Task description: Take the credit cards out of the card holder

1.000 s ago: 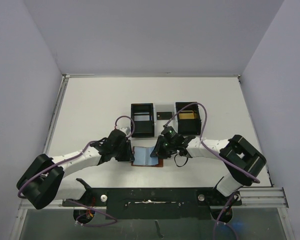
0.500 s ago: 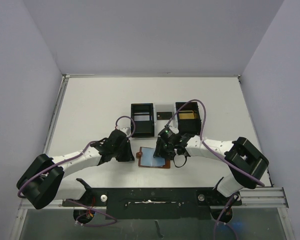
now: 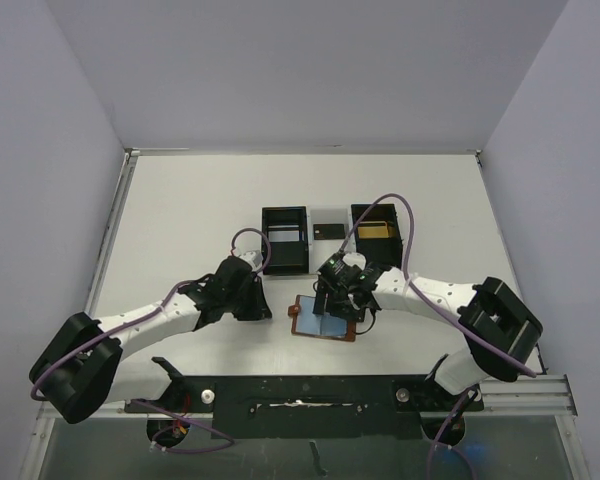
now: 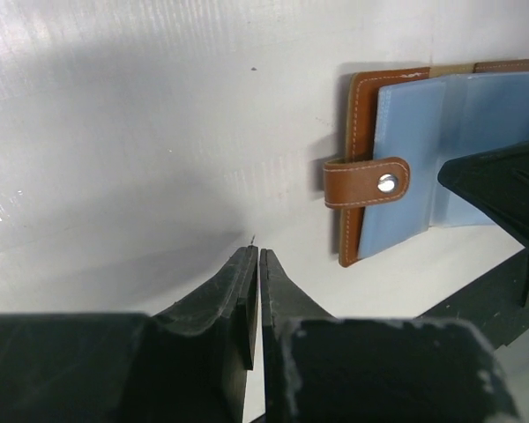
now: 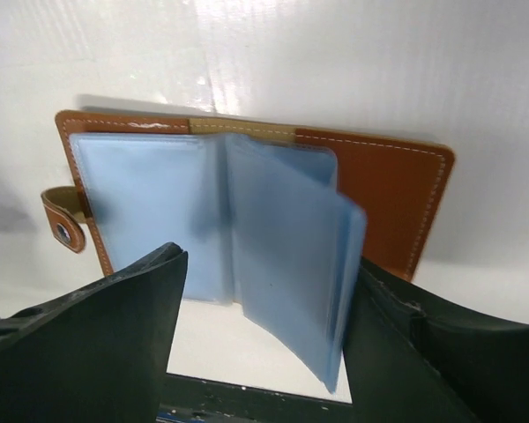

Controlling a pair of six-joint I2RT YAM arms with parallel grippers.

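The card holder [image 3: 325, 322] lies open at the centre of the table [image 3: 180, 220], by its near edge. Right fingers [image 3: 337, 302] released, spread over its blue pockets [image 5: 273, 238]; left fingers [image 4: 257, 282] clenched, empty. Three credit cards [image 3: 375, 231] already lie in the tray [image 3: 285, 265]. Pockets show no card; any remainder cannot be confirmed.

- Left arm [image 3: 160, 318]: white link shells, bulky black joint housings, a purple cable [image 3: 242, 238] running along it.
- Right arm [image 3: 430, 294]: the same white-and-black build, with its own purple lead [image 3: 404, 232].
- Left claw [image 4: 257, 264]: matte black, thin tapered fingers.
- Right claw [image 5: 264, 300]: black, with broad wedge-shaped fingers.
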